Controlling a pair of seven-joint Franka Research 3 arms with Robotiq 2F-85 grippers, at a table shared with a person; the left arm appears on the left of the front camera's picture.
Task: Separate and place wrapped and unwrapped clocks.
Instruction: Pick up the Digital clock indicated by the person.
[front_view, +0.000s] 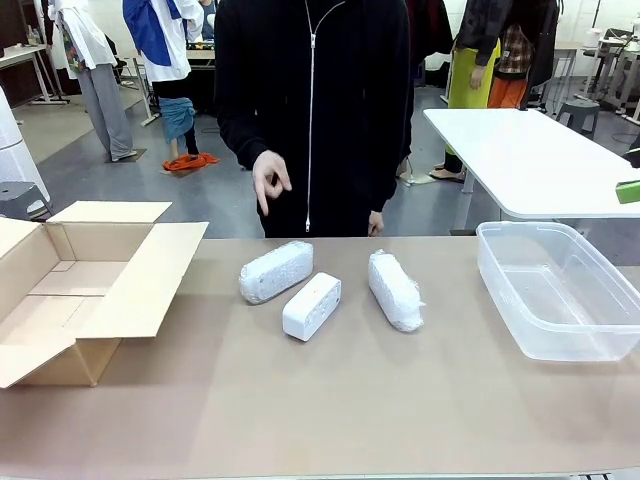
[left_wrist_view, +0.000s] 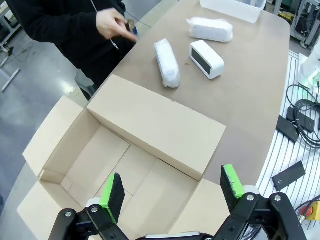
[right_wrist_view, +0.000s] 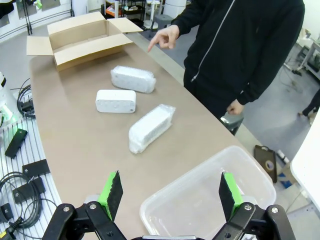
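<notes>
while both of your grippers hang empty with jaws wide apart, the left gripper (left_wrist_view: 171, 186) over the cardboard box (left_wrist_view: 150, 125) and the right gripper (right_wrist_view: 170, 192) over the plastic tub (right_wrist_view: 200, 200), the right wrapped clock (right_wrist_view: 150, 127) lies mid-table nearest the right jaws, its long axis slanted to them. the bare clock (right_wrist_view: 115, 101) and left wrapped clock (right_wrist_view: 132, 79) lie beyond. bubble wrap hides what's inside.

1. Box (front_view: 150, 270) at the desk's (front_view: 300, 410) left end; tub (front_view: 500, 265) at its right end.
2. Between them, three in a row — left wrapped clock (front_view: 276, 271), bare clock (front_view: 311, 306) slightly nearer the robot, right wrapped clock (front_view: 395, 290); none touching.
3. Person (front_view: 310, 110) stands behind the far edge.
</notes>
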